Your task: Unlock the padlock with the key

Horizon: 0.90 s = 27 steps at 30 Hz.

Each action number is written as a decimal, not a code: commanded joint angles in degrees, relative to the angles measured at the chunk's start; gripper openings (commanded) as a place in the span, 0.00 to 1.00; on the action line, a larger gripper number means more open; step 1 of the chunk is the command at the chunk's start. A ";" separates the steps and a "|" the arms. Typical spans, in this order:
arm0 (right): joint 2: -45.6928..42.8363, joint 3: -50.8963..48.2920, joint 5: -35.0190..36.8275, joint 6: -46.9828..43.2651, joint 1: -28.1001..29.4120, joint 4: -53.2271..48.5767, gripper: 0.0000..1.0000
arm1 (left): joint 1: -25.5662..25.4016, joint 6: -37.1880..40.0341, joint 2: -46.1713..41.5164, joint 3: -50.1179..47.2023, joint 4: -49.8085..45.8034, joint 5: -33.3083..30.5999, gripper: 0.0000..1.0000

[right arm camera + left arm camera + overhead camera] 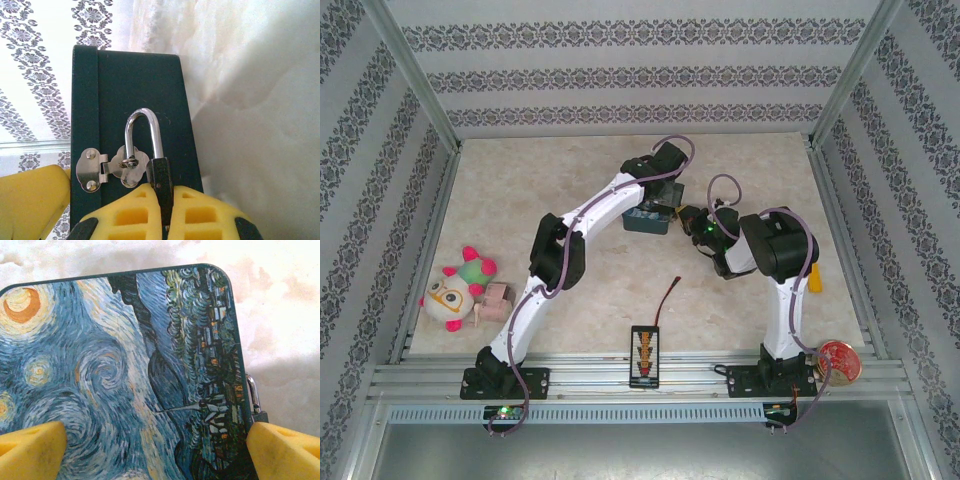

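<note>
On the front face of the Starry Night tin [135,80], the padlock [160,176] hangs by its shackle through the staple of a small silver hasp [107,167]. The right gripper [161,200] is clenched on the lock's dark body, its yellow pads meeting on either side. The shackle's right leg runs into the body, while its left leg ends at the staple, outside the body's outline. The lock may therefore be sprung or merely turned edge-on; I cannot tell which, and the pads hide the keyway and whether the key sits in it. The left gripper [155,445] is spread wide across the painted lid, with one fingertip [280,450] just beside the shackle and the other over the lid, so it looks released rather than pressing. To do this step well, I judge the left arm should first settle on the tin and pin it, since a light tin would likely follow any tug. The right should then work along the shackle's own line in small motions, without levering the thin hasp sideways.
</note>
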 commanded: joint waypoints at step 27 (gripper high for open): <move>-19.67 4.48 -2.36 -26.84 -4.14 -35.30 0.00 | -1.63 1.46 -9.42 -31.19 3.80 11.06 0.79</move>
